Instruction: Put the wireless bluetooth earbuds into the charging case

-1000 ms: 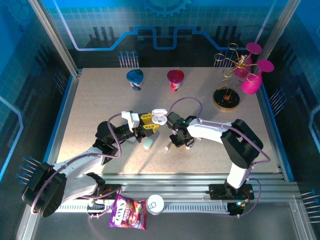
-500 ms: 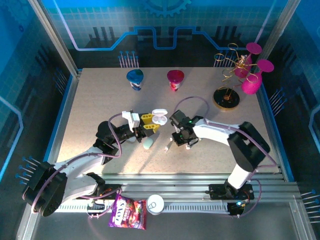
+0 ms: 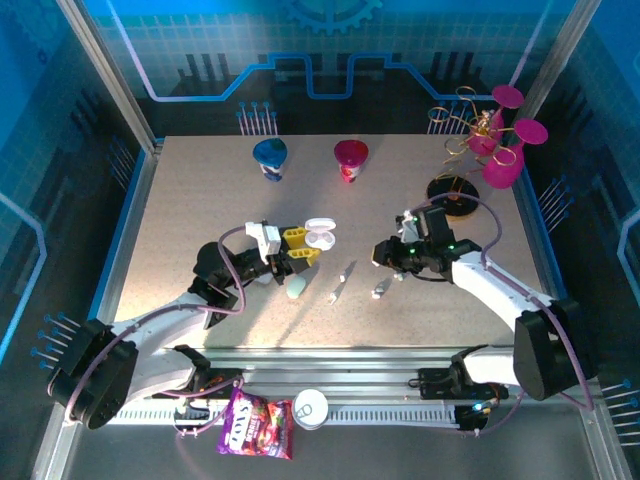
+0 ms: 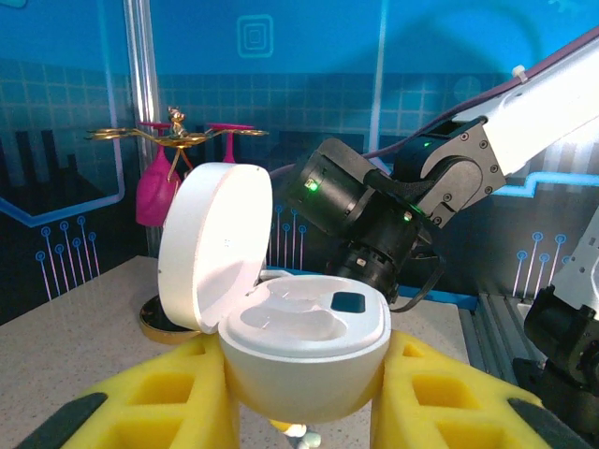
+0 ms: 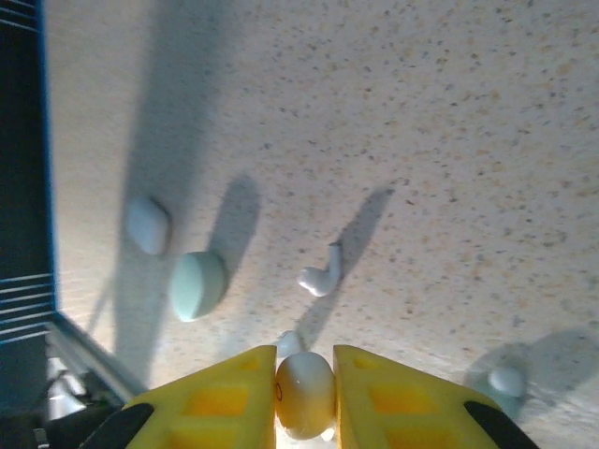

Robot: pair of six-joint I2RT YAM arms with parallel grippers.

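Note:
My left gripper (image 4: 304,398) is shut on the white charging case (image 4: 304,351), whose lid (image 4: 215,243) stands open with the moulded wells facing up. From above, the case (image 3: 319,236) sits at the table's middle, beyond the yellow fingers (image 3: 294,247). My right gripper (image 5: 304,398) is shut on one white earbud (image 5: 304,391), held above the table. From above, the right gripper (image 3: 386,254) hangs right of the case. Loose earbuds lie on the table (image 3: 347,270) (image 3: 335,294) (image 3: 381,290); the right wrist view shows one (image 5: 318,276) below.
A mint case (image 3: 297,289) (image 5: 197,285) and a pale case (image 5: 148,224) lie near the left gripper. Blue (image 3: 270,158) and red (image 3: 350,160) cups stand at the back. A gold stand with pink glasses (image 3: 470,150) is back right. A candy bag (image 3: 257,425) lies on the front rail.
My right arm has swung right and away from the case, its gripper shut on an earbud taken from the table. The left arm with the case has stayed put.

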